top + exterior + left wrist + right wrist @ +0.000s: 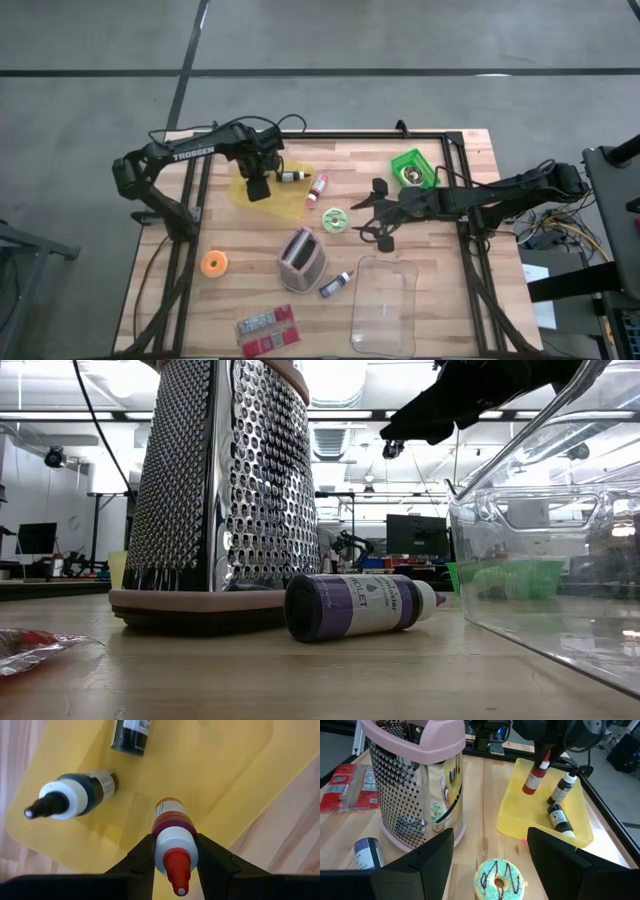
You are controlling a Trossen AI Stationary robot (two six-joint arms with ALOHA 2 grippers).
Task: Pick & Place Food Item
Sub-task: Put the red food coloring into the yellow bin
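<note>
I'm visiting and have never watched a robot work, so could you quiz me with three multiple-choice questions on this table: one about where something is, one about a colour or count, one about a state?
1. Where is the red-capped bottle?
A. in the clear bin
B. between the left gripper's fingers, over the yellow tray
C. lying beside the grater

2. What colour is the icing on the donut near the right gripper?
A. green with dark stripes
B. plain white
C. bright red

3. How does the right gripper stand?
A. shut on the donut
B. shut on a bottle
C. open, holding nothing

Answers:
1 B: the left wrist view shows the left gripper clamping its neck above the yellow tray.
2 A: the right wrist view shows green icing with dark squiggles.
3 C: its fingers stand wide apart, the donut lying free on the table between them.
</note>
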